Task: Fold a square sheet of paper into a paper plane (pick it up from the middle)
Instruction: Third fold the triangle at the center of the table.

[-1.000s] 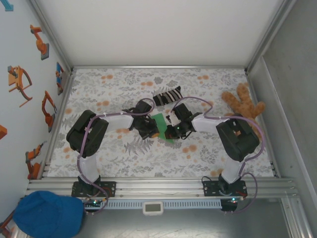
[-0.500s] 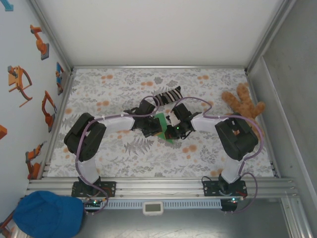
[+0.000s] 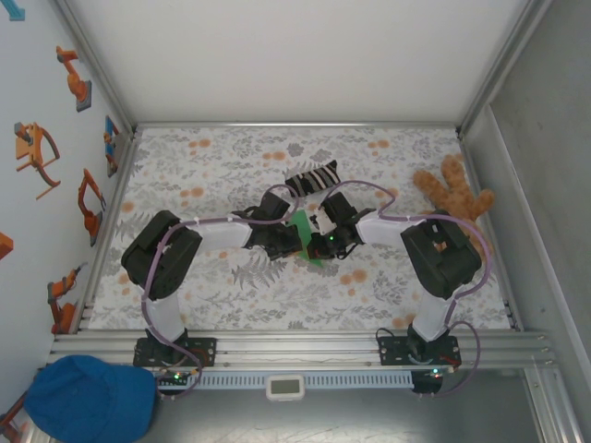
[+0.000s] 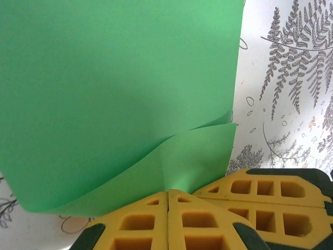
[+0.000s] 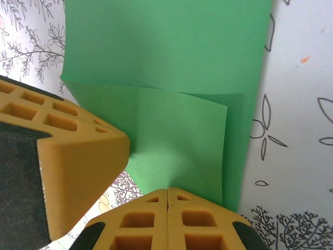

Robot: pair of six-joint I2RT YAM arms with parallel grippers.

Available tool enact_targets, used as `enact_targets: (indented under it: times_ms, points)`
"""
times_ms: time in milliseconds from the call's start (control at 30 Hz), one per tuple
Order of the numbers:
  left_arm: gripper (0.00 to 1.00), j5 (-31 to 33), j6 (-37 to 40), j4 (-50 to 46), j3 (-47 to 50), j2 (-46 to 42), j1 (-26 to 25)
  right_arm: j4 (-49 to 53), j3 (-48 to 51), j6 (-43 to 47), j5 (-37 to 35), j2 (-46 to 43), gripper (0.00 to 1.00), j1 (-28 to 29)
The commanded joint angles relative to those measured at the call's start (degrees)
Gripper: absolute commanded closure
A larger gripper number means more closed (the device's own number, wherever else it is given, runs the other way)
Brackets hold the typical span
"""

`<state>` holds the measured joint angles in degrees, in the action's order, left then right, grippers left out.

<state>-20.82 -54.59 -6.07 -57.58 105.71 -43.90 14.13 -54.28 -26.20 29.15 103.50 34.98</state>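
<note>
black-and-white arms [image 3: 222, 233], purple cables [image 3: 367, 189], yellow gridded tools [image 4: 167, 194]

Bright green on the square sheet of paper [image 4: 114, 94]; yellow and black on the left gripper [image 4: 167, 200] and right gripper [image 5: 167, 195]; black-and-white stripes on the sock [image 3: 312, 177]; brown on the teddy bear [image 3: 452, 196]; grey ferns, orange flowers on white tablecloth [image 3: 212, 157].

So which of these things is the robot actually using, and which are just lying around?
In use: green paper, pinched by the left gripper and the right gripper.
Lying about: striped sock, teddy bear, blue cap.
</note>
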Motion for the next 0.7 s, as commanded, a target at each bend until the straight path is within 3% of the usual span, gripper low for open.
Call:
enact_targets:
  times_ms: [0,267,400,667]
  points:
    - [0.95,-0.81,1.54,0.76,0.45,1.18,-0.34,3.71,0.32,-0.79,-3.22,2.36,1.00,0.26]
    - [0.96,0.12,4.03,2.45,5.37,2.27,0.01,4.73,0.66,-0.87,-3.64,2.40,1.00,0.26]
    - [0.96,2.46,6.75,3.27,7.66,1.39,1.59,6.89,1.43,-0.12,-4.09,2.86,1.00,0.26]
    - [0.96,1.30,9.98,7.43,10.61,0.85,6.19,8.99,2.70,0.43,-6.21,2.76,1.00,0.28]
